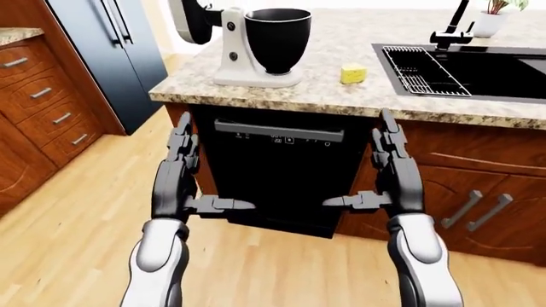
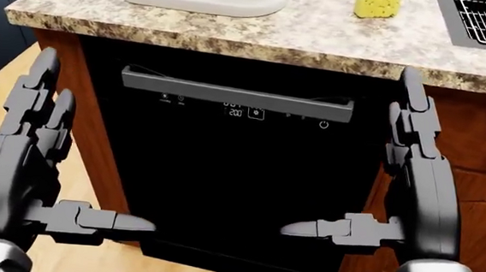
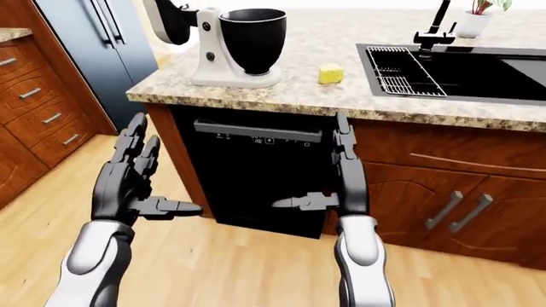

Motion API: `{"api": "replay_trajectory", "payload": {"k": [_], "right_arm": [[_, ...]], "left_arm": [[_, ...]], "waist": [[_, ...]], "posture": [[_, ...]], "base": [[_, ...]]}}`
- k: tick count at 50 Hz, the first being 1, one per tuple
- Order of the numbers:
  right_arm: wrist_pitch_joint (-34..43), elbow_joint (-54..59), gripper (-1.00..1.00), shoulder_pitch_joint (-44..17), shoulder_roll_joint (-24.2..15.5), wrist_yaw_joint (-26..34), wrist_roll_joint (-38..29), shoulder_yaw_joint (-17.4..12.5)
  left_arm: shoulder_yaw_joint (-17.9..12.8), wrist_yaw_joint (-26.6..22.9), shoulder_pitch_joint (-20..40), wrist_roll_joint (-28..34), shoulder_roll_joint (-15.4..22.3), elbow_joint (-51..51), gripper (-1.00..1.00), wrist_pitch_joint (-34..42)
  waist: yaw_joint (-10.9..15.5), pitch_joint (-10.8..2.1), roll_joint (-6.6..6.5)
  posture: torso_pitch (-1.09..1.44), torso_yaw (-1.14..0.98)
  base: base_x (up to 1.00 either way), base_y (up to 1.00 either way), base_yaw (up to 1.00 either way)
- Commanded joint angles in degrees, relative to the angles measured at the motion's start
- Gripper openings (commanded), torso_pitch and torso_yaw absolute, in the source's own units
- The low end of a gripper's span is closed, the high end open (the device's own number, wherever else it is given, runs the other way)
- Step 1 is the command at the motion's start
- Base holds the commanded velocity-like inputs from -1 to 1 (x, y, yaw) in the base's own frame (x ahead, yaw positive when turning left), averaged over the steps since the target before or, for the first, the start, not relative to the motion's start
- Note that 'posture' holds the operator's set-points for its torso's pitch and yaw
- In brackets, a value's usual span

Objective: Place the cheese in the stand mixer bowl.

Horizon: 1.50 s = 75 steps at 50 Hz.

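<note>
A yellow cheese wedge (image 1: 353, 73) lies on the granite counter (image 1: 341, 96), just right of the white stand mixer (image 1: 230, 51) with its black bowl (image 1: 277, 39). In the head view the cheese (image 2: 377, 2) sits at the top edge. Both hands hang below the counter edge, before the black dishwasher (image 1: 277, 173). My left hand (image 1: 184, 182) and right hand (image 1: 384, 179) are open, fingers straight up, thumbs pointing inward, holding nothing.
A black sink (image 1: 504, 67) with a wire rack (image 1: 418, 70) and a faucet (image 1: 452, 29) lies right of the cheese. Wooden cabinet doors with handles (image 1: 478, 211) stand to the right, drawers (image 1: 43, 109) and a dark fridge (image 1: 111, 51) to the left. The floor is light wood.
</note>
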State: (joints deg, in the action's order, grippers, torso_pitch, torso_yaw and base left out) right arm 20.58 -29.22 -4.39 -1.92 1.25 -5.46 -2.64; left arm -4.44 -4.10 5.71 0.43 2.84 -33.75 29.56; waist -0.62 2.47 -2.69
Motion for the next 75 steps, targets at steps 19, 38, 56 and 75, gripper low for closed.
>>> {"api": "replay_trajectory", "payload": {"k": [19,38,56,75], "right_arm": [[-1.3,-2.0,1.00,-0.9,0.1,0.1,-0.1,0.4],[-1.9,-2.5,1.00,-0.1,0.3,-0.1,0.1,0.2],[-2.7,-2.0,1.00,0.5,0.4,-0.3,0.2,0.3],[-2.4,-1.8,1.00,0.1,0.2,-0.1,0.4,0.1]], "left_arm": [[-0.4,0.2,0.6,0.1,0.3,-0.8,1.00,-1.7],[-0.6,0.1,-1.1,-0.2,0.1,-0.3,1.00,-4.2],[-0.7,0.0,-1.4,-0.2,0.1,-0.2,1.00,-4.6],[-1.0,0.1,-0.5,-0.4,0.3,-2.1,1.00,-2.3]], "waist": [[0.5,-1.44,5.57],[1.4,-0.77,2.36],[0.8,-1.21,-1.25],[0.4,-0.69,3.03]], "posture": [[0.00,0.00],[0.00,0.00],[0.00,0.00],[0.00,0.00]], "base": [[0.18,0.00,0.00],[0.18,0.00,0.00],[0.17,0.00,0.00],[0.17,0.00,0.00]]}}
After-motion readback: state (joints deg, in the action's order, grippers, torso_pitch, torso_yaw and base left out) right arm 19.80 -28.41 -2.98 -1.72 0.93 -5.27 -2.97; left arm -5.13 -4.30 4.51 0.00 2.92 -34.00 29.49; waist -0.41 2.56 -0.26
